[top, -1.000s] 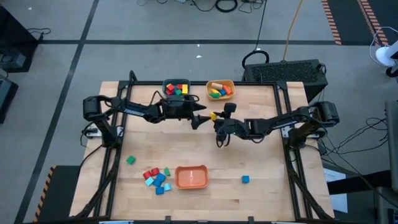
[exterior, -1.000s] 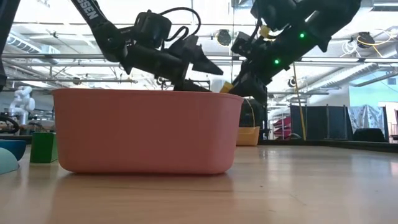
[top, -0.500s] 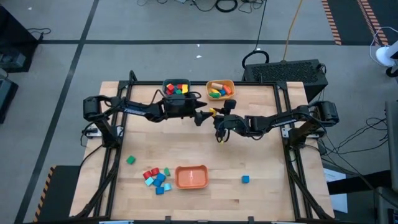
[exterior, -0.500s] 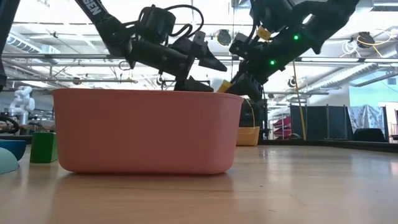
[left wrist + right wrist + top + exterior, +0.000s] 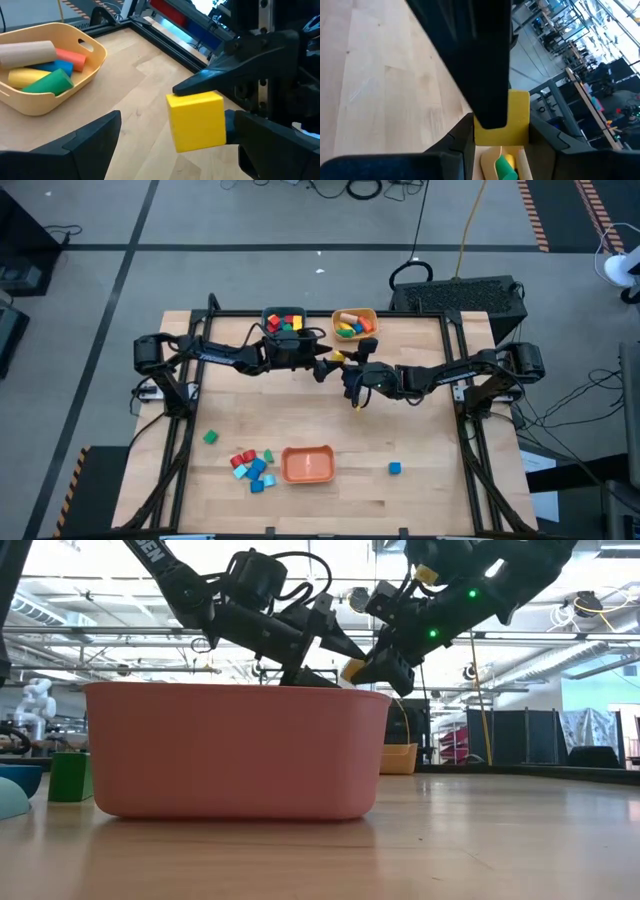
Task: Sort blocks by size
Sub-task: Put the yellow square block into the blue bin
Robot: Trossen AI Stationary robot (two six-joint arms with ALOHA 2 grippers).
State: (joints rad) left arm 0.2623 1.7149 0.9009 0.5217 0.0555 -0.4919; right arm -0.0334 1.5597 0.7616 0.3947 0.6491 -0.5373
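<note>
My right gripper [image 5: 346,364] is shut on a yellow cube [image 5: 338,357] above the table's middle, in front of the bowls. My left gripper [image 5: 326,366] is open right beside it. In the left wrist view its two fingers [image 5: 95,142] stand wide on either side of the cube [image 5: 196,120]. The teal bowl [image 5: 285,323] and the yellow bowl [image 5: 354,324] hold blocks at the far edge. The orange bowl [image 5: 307,465] stands near the front. Loose blocks lie on the table: a green one [image 5: 210,437], a red, blue and light blue cluster [image 5: 253,465] and a blue one [image 5: 395,468]. My right gripper pinches the yellow cube by two opposite faces [image 5: 519,107] between its two fingers [image 5: 462,137]. The fingers come roughly level from the table's right. The cube is lifted clear of the table [image 5: 352,668].
The yellow bowl [image 5: 50,75] holds longer pieces: wood, orange, blue, yellow and green. A black frame rail [image 5: 455,355] runs around the table. Bare wood lies between the arms and the orange bowl [image 5: 235,750], which fills the front of the low view.
My right gripper has risen and gone a little toward the far edge and the left gripper, carrying the yellow cube higher. My left gripper has barely moved, and its open fingers now flank the cube.
</note>
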